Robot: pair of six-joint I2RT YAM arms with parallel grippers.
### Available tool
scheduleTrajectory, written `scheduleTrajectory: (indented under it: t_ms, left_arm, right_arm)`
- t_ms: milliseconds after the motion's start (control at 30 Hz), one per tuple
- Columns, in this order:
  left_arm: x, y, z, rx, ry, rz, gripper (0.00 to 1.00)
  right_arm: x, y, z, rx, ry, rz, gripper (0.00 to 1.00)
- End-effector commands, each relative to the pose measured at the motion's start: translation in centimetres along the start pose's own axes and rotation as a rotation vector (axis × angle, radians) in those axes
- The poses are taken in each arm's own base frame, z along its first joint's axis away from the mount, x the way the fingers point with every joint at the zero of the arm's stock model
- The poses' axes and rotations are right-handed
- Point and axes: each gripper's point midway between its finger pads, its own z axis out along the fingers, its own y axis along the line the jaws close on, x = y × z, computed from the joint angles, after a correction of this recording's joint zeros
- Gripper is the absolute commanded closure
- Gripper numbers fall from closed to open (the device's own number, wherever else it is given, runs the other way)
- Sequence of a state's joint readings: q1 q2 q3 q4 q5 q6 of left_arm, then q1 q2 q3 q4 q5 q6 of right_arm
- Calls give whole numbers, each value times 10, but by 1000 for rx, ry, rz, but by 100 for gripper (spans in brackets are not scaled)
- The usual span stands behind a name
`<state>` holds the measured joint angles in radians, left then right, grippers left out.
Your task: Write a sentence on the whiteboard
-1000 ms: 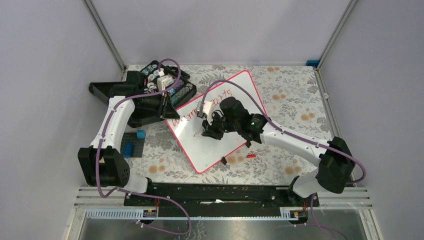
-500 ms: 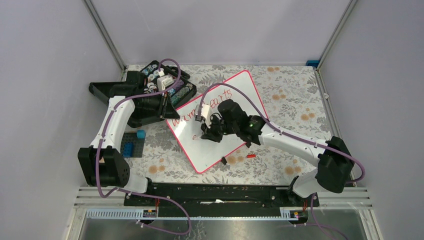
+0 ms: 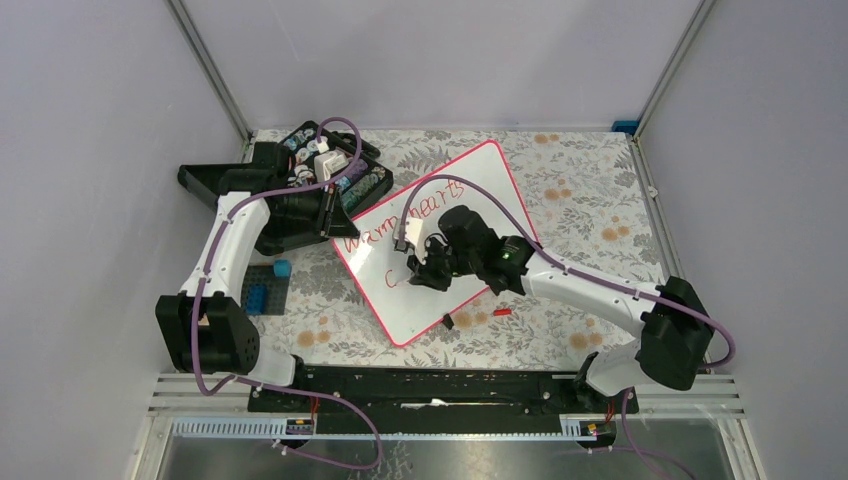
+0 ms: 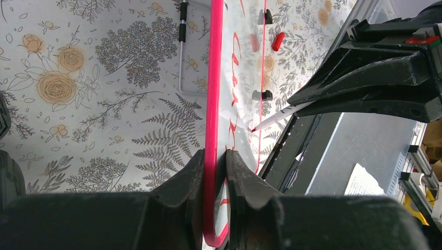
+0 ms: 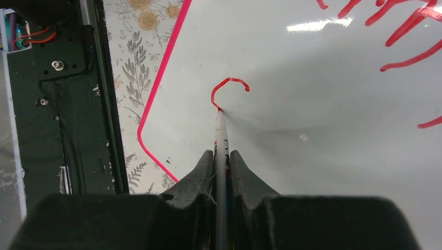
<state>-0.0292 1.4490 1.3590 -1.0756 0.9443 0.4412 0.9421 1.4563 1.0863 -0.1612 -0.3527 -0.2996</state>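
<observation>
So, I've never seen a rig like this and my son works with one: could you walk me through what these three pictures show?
These are two white robot arms bolted at the near edge of a table with a flowered cloth. One picture looks down from above. The other two come from small cameras on each wrist, so each shows its own gripper at the bottom. The left gripper is clamped on the pink rim of the whiteboard, which looks meant to steady it. The right gripper is shut on a marker. The marker's tip touches the board at the end of a red curve, part of the sentence written in red. Also on the table are a black case of small items, blue blocks and a small red piece.
</observation>
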Motion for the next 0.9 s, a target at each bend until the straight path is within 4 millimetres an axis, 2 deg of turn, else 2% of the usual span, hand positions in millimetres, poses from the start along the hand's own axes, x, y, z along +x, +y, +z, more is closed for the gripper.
scheduleTrajectory:
  t_ms: [0, 167, 367, 533, 867]
  left_arm:
    - [0, 9, 4, -16, 7, 43, 100]
    - [-1, 8, 3, -18, 5, 44, 100]
    - [0, 8, 4, -15, 5, 42, 100]
    - [0, 8, 4, -13, 4, 44, 100]
    - [-1, 8, 4, -13, 4, 41, 100]
  right_arm:
    - [-10, -12, -15, 78, -11, -47, 100]
    - [-14, -18, -19, 98, -13, -56, 100]
    - [-31, -11, -30, 50, -49, -33, 100]
    - [-40, -23, -40, 52, -86, 15, 100]
    - [-39, -27, -33, 57, -79, 28, 100]
